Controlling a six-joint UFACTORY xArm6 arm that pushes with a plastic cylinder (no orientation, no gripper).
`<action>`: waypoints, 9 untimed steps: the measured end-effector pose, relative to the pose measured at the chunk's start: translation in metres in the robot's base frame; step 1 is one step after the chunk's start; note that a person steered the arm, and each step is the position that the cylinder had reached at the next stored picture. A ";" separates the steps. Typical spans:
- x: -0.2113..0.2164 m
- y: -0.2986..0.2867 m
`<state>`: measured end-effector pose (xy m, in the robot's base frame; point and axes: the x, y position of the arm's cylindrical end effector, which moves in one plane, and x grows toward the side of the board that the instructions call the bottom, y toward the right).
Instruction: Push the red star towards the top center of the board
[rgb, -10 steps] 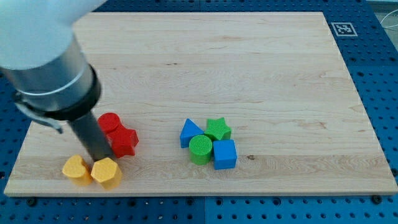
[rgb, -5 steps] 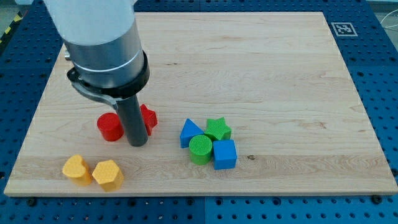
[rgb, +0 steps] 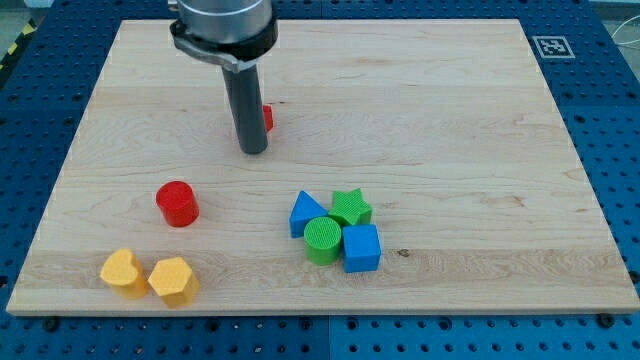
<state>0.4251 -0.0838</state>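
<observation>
The red star (rgb: 265, 117) lies in the upper left-middle of the wooden board (rgb: 450, 120), mostly hidden behind my dark rod; only its right edge shows. My tip (rgb: 253, 151) rests on the board right at the star's lower side, touching or nearly touching it. The red cylinder (rgb: 178, 204) stands alone lower left, well apart from the tip.
Two yellow blocks, a heart-like one (rgb: 122, 271) and a hexagonal one (rgb: 172, 280), sit at the bottom left. A cluster of blue triangle (rgb: 305, 213), green star (rgb: 350, 207), green cylinder (rgb: 323, 240) and blue cube (rgb: 361, 247) sits at the lower middle.
My tip has moved up the board and slightly right, pushing the red star away from the red cylinder toward the view's top. The other blocks have not moved.
</observation>
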 end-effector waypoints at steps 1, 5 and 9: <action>-0.026 0.000; -0.125 -0.036; -0.141 -0.002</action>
